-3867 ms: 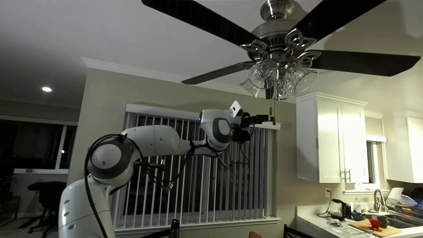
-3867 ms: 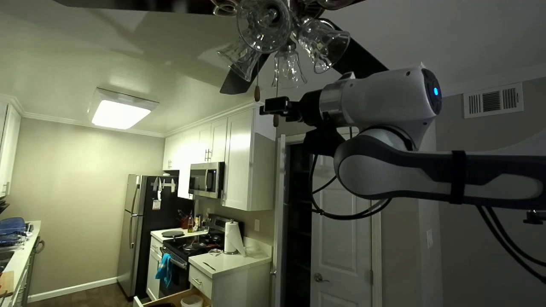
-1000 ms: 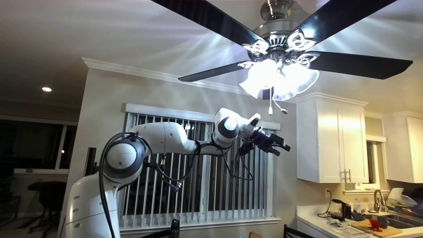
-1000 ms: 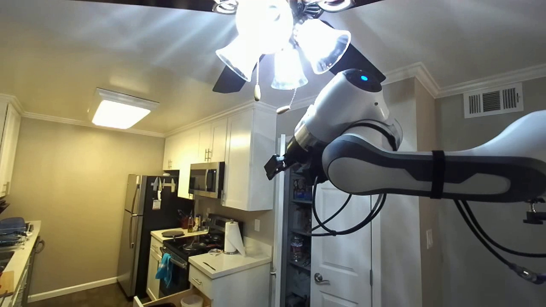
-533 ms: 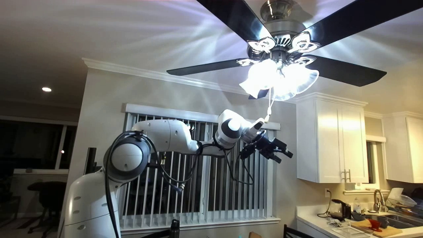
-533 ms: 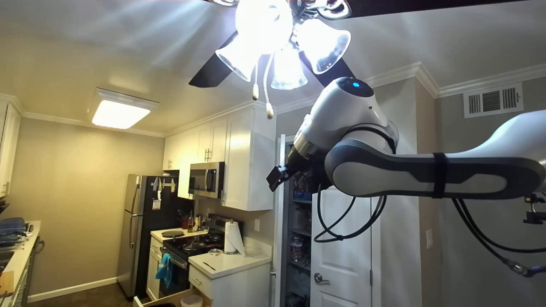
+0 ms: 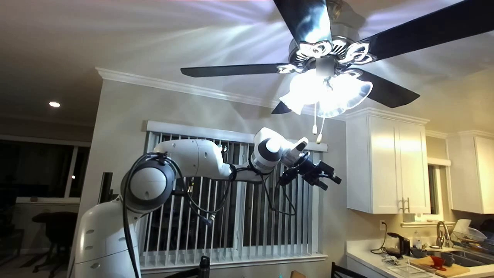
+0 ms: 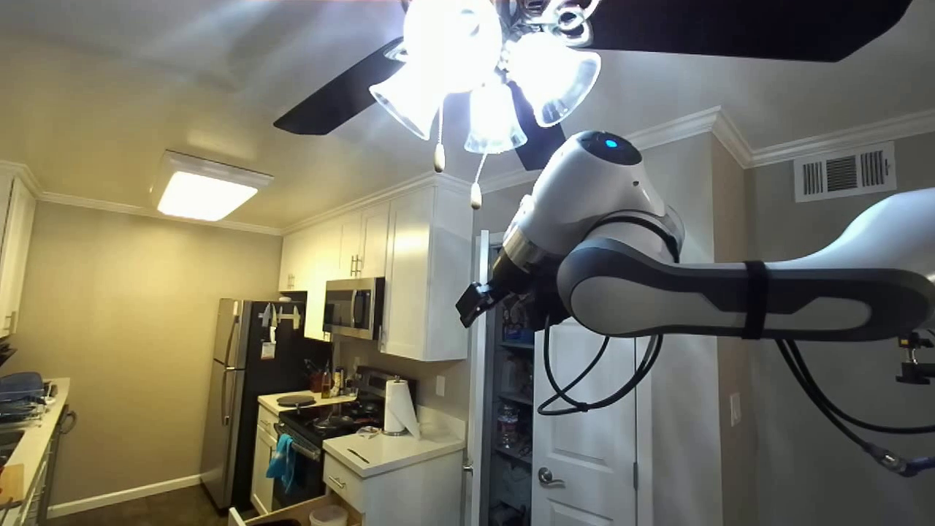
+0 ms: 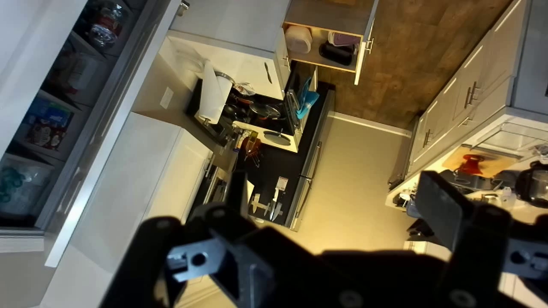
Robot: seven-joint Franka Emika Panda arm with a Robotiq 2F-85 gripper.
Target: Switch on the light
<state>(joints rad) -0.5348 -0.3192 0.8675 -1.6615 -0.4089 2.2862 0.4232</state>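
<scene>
The ceiling fan light is lit, with its glass shades glowing white in both exterior views point(image 7: 339, 94) point(image 8: 551, 77). Two pull chains with small pale knobs hang below it. The shorter chain's knob point(image 7: 315, 129) also shows in an exterior view point(image 8: 439, 158). The longer chain's knob point(image 7: 319, 138) hangs beside it, seen too in an exterior view point(image 8: 475, 196). My gripper point(image 7: 330, 183) is below the knobs, apart from them, and tilted downward. In the wrist view the gripper point(image 9: 336, 192) is open, with nothing between its fingers. The chains are out of the wrist view.
Dark fan blades point(image 7: 389, 90) spread above the arm. A window with vertical blinds point(image 7: 231, 208) is behind the arm. White upper cabinets point(image 7: 389, 162) stand beyond the gripper. A pantry door point(image 8: 588, 431) and a fridge point(image 8: 226, 394) show farther off.
Several seconds ago the lamps were dark and my gripper was at a chain knob. The lamps are now lit; the gripper is lower and open. The longer chain swings and the blades have turned.
</scene>
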